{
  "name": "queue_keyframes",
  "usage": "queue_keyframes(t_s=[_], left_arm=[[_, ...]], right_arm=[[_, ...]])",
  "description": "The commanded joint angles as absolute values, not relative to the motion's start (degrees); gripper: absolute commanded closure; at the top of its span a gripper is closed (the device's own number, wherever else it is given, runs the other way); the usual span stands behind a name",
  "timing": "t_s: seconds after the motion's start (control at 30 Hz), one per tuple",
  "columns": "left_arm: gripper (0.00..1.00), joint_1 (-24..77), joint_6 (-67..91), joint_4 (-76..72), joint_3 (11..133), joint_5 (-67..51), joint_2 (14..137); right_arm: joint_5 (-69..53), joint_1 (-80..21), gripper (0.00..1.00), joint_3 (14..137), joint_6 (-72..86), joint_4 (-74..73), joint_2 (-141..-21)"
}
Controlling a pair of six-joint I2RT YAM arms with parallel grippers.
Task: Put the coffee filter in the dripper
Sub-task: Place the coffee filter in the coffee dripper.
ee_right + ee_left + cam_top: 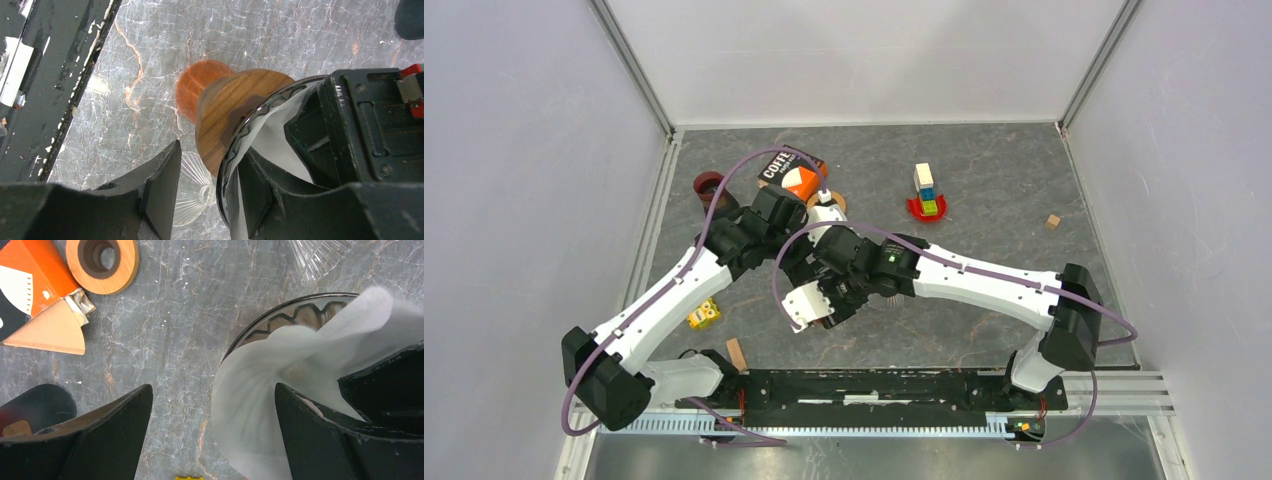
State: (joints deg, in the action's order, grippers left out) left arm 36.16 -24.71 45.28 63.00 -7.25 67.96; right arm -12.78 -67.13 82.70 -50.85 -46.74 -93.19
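The grey table (pixel 984 200) lies under both my arms, which meet near its middle. The dripper (pixel 240 107), a dark glass rim over a wood collar, sits right at both grippers. My right gripper (pixel 210 150) straddles its rim, one finger inside against the paper and the other outside with a gap to the glass, so those jaws are unclamped. The white filter (pixel 250 390) sits in the dripper's mouth, its edge lapping past the rim on the side nearer my left finger. My left gripper (pixel 212 390) is spread wide and released, its right finger inside the paper's hollow, its left finger over bare table. Ahead and left of that gripper lie an orange box (pixel 30 280), brown filters (pixel 52 330) spilling from it, then a wood ring (pixel 102 262). Ahead and right is a clear ribbed glass (pixel 320 255).
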Motion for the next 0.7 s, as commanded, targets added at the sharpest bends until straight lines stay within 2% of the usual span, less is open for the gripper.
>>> queue_keyframes(t_s=[0.0, 0.67], left_arm=[[0.03, 36.04, -26.32, 43.68, 61.81, -7.49, 68.22], [0.03, 36.04, -27.55, 42.88, 61.26, -6.94, 68.95]], right_arm=[[-12.66, -67.43, 0.49, 82.71, -51.14, -45.70, -94.07], [-11.77, -66.53, 0.48, 81.62, -51.24, -46.58, -95.30]])
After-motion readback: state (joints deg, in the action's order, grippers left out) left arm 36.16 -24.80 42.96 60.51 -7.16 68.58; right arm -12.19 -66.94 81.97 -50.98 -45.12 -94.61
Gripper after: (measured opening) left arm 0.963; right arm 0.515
